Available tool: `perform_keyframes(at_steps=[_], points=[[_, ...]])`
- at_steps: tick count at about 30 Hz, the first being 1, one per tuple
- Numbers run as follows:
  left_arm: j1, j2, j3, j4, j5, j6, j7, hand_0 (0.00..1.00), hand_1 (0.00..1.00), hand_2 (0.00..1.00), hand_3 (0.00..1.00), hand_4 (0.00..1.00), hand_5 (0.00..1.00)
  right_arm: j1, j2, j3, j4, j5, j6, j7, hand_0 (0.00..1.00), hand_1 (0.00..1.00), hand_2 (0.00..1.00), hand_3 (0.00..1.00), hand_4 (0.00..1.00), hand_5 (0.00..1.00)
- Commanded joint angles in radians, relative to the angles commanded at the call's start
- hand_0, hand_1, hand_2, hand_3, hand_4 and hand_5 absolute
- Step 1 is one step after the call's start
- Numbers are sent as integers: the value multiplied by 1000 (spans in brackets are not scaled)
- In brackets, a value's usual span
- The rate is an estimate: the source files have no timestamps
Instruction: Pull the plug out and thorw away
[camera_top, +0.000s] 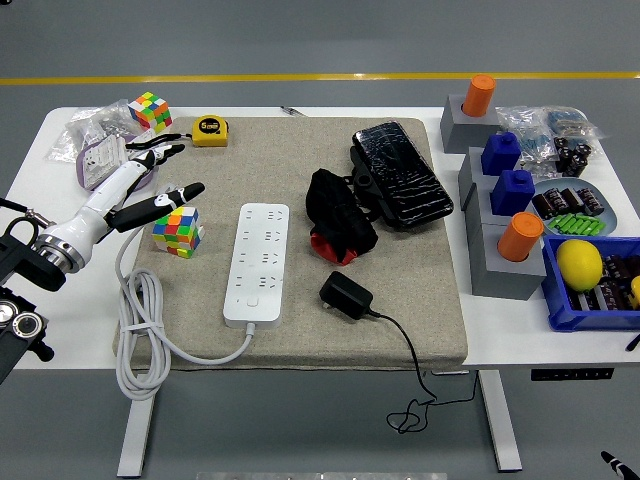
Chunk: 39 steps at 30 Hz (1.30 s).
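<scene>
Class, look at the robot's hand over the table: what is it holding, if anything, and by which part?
Nothing is held. The left hand hovers with fingers spread, left of the power strip and above the cube. The black plug lies loose on the mat.

The left hand hangs over the mat's left edge with its fingers spread and nothing in them, just beside a cube. The white strip lies lengthwise on the mat, every socket free, its cable looping off the near left. The black plug lies apart to its right, its thin cord trailing over the table's near edge. A tape measure sits at the far left.
</scene>
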Motion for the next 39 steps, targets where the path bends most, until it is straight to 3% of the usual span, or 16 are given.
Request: perform_keyframes(at_steps=[10,20,21,39], points=[[8,-1,-38,0,15,-1,-6,998,998,998,927,998,824,4,-5,-16,9,13,10,2,702,710,725,763,998,798],[5,1,-40,13,22,-1,-6,998,998,998,926,998,824,7,-9,-40,26,27,-3,-2,698,705,722,759,998,794],[6,1,-41,12,24,-1,-6,998,998,998,925,998,827,6,-8,-42,27,29,-2,-2,694,701,714,749,998,746],[7,-11,-46,15,29,-10,2,998,998,998,926,998,814,2,-21,-41,20,49,-25,19,692,695,705,744,998,743]])
